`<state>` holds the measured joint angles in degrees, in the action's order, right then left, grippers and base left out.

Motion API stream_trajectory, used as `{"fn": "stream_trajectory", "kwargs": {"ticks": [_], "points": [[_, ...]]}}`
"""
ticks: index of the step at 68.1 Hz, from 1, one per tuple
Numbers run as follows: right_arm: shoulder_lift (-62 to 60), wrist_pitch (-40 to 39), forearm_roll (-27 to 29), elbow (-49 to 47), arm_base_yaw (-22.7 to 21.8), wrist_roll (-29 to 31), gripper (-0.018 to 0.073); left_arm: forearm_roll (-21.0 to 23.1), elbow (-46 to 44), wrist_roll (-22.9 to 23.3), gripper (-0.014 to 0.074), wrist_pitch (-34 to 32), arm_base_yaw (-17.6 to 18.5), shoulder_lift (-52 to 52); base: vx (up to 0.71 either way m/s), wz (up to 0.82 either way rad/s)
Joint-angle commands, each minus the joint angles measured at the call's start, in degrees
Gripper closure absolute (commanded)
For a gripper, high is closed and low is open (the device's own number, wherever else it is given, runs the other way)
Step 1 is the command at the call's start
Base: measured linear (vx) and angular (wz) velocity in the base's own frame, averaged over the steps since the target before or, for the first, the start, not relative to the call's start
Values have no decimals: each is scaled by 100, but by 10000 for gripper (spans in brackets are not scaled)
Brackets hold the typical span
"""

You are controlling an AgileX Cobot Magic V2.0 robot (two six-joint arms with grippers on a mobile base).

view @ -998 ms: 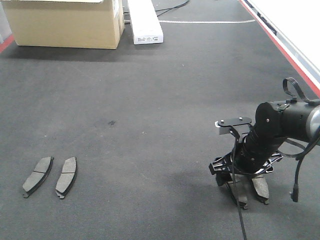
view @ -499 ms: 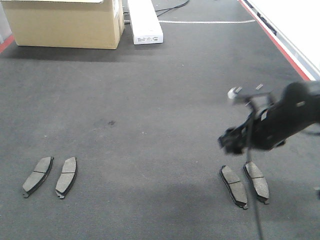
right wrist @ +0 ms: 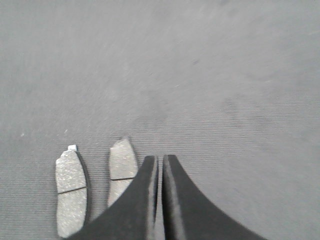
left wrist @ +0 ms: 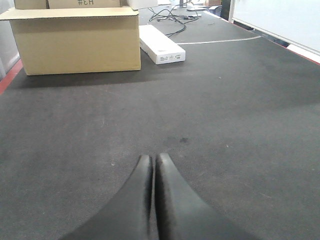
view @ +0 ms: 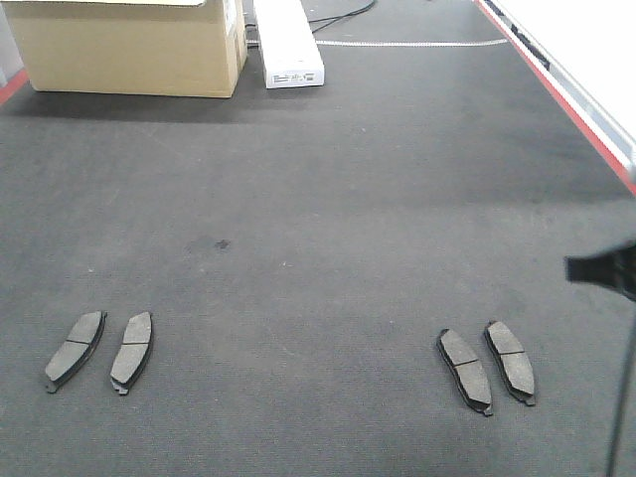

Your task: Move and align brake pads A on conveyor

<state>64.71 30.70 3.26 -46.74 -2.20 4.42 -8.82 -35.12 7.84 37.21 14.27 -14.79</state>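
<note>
Several brake pads lie flat on the dark conveyor belt (view: 318, 199). Two lie side by side at the front left (view: 75, 350) (view: 131, 351). Two lie side by side at the front right (view: 464, 370) (view: 510, 361). The right pair also shows in the right wrist view (right wrist: 70, 192) (right wrist: 121, 167), just left of my right gripper (right wrist: 160, 159), which is shut and empty above the belt. Only a dark bit of the right arm (view: 606, 268) shows at the front view's right edge. My left gripper (left wrist: 152, 157) is shut and empty over bare belt.
A cardboard box (view: 129, 45) and a long white box (view: 288, 40) stand at the belt's far end. A red edge stripe (view: 556, 89) runs along the right side, another at the far left (view: 10, 87). A cable (view: 624, 397) hangs at the front right.
My right arm has lifted off the right pair of pads and drawn back to the right, almost out of the front view. The two pads stay on the belt.
</note>
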Motion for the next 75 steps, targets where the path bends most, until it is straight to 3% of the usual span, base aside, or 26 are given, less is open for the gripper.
{"fn": "stream_trajectory", "kwargs": {"ticks": [1, 34, 75], "points": [[-680, -672, -42, 328, -56, 45, 571, -8, -137, 5, 602, -404, -1, -80, 0, 0], [-3158, -1974, -42, 2280, -50, 45, 569, -8, -137, 5, 603, -397, -1, -80, 0, 0], [-3298, -1876, -42, 2347, -50, 40, 569, -8, -137, 5, 603, -397, -1, -80, 0, 0]]}}
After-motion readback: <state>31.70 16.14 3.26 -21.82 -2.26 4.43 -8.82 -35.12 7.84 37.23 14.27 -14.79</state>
